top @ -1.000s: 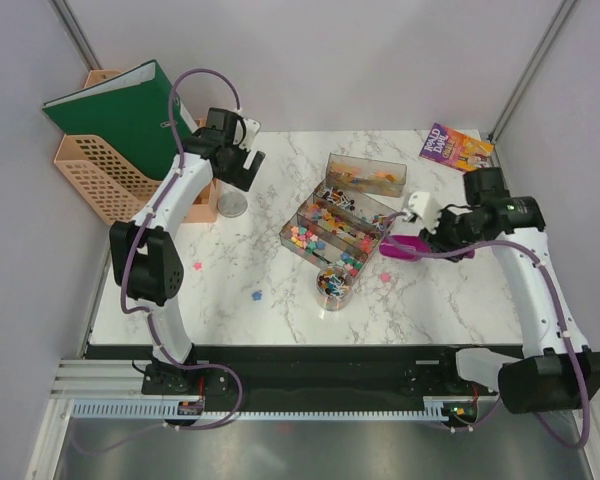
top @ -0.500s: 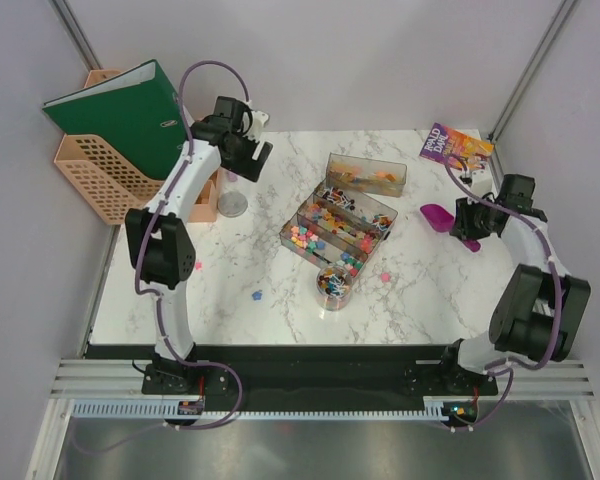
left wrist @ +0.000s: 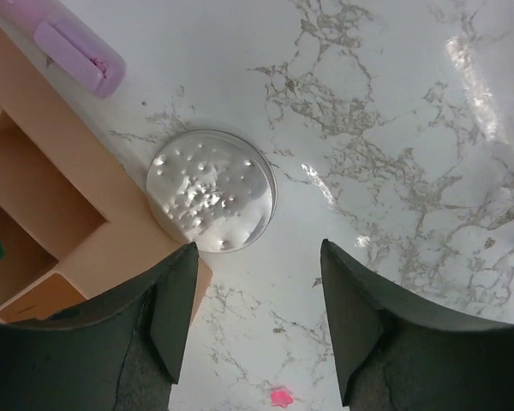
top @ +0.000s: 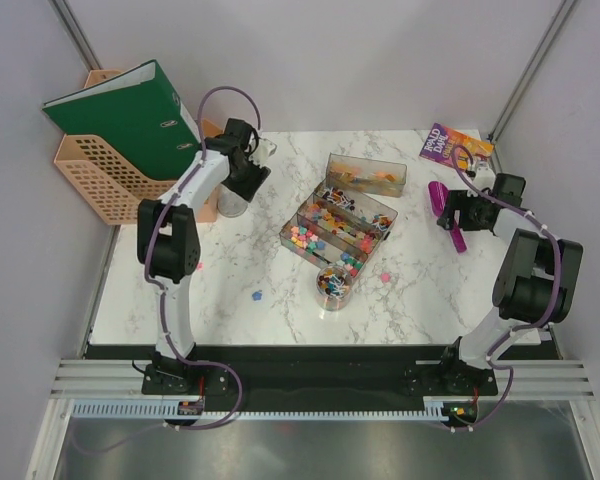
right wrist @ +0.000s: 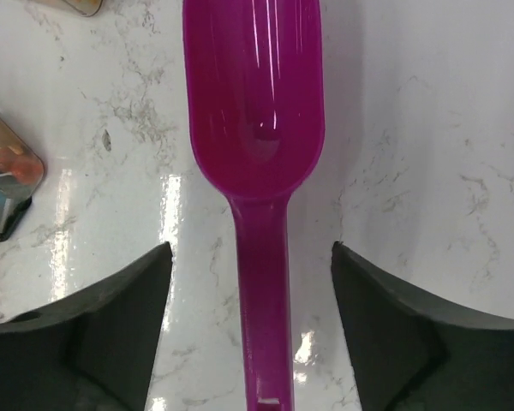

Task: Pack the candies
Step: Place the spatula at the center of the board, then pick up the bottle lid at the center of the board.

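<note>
Candies [top: 330,228] lie mostly in the clear trays [top: 401,178] at the middle of the bench [top: 230,250], a little toward the far edge, and more fill the round jar [top: 333,302] at the trays' near side. A few strays rest on the bare marble: a pink one just right of the jar, a bluish one to its left, and another pink one near the left edge. I see my left gripper [left wrist: 257,257] up by the far left corner, jaws spread wide with nothing between them, above a clear round lid [left wrist: 212,190] that lies flat just beside the peach organiser [left wrist: 60,197]. One pink candy shows on the marble under its fingers [left wrist: 167,317] in the wrist view. A green binder [top: 130,110] rests on a peach basket [top: 90,175] off that corner. My right gripper [right wrist: 250,257] is near the right edge, released as well: its fingers stand on either side of the purple scoop [right wrist: 255,103] handle without touching it. The scoop lies flat on the bench, bowl up and pointing to the far edge. A book [top: 457,148] sits at the far right corner.
</note>
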Robot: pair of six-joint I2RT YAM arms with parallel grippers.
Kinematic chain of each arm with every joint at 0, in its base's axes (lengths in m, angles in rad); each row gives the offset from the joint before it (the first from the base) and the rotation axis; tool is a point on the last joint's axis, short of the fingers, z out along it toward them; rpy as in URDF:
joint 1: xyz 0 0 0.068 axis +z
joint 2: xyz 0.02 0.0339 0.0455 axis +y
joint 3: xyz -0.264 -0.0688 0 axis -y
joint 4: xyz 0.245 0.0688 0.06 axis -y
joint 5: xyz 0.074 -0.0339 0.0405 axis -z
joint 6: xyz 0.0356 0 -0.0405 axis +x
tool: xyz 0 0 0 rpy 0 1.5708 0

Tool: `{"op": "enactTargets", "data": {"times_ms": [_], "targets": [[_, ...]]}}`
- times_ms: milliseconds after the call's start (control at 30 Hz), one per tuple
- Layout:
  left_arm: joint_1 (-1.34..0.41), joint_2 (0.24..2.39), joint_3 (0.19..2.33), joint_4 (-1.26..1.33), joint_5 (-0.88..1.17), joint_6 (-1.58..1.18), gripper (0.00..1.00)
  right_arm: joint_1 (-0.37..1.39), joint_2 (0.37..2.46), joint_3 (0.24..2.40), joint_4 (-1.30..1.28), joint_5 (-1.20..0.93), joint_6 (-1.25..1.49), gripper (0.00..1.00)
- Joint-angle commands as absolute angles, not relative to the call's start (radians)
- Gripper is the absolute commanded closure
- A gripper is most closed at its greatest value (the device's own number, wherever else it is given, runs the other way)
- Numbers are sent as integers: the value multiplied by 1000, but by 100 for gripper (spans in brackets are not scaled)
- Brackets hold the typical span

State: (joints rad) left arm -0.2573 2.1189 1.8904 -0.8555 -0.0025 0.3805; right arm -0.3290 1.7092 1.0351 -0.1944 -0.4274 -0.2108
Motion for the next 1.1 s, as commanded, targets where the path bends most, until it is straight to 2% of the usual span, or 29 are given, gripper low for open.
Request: {"op": "enactTargets", "data": {"times_ms": [0,33,67,100,233,300,433,600,667,833,1067], "targets": [[-256,2160,1870,-795,-66,471,33,-314,1733,1069,-175,-460,-193,12],[-255,2174,1879,-790,-80,477,29,-314,1736,1084,-195,-469,-190,2],[-255,2186,1900,-787,-87,504,16,-310,1738,1115,-207,-472,-187,2],[-255,2201,1910,-784,-90,518,11,-308,1740,1129,-216,-476,-192,2],[-242,2261,1948,-765,-100,554,5,-301,1740,1193,-294,-488,-239,2],[-242,2282,1976,-775,-97,555,6,-302,1738,1230,-324,-491,-250,2],[-233,2322,1997,-795,-57,529,14,-302,1726,1259,-351,-492,-261,2],[-230,2378,2077,-928,118,489,18,-301,1724,1284,-382,-502,-261,2],[-233,2375,2065,-976,204,477,21,-302,1732,1298,-397,-508,-268,2],[-239,2349,1965,-986,268,446,27,-299,1772,1341,-420,-517,-270,2],[-279,2336,1950,-985,319,405,28,-288,1828,1422,-475,-523,-304,2]]}}
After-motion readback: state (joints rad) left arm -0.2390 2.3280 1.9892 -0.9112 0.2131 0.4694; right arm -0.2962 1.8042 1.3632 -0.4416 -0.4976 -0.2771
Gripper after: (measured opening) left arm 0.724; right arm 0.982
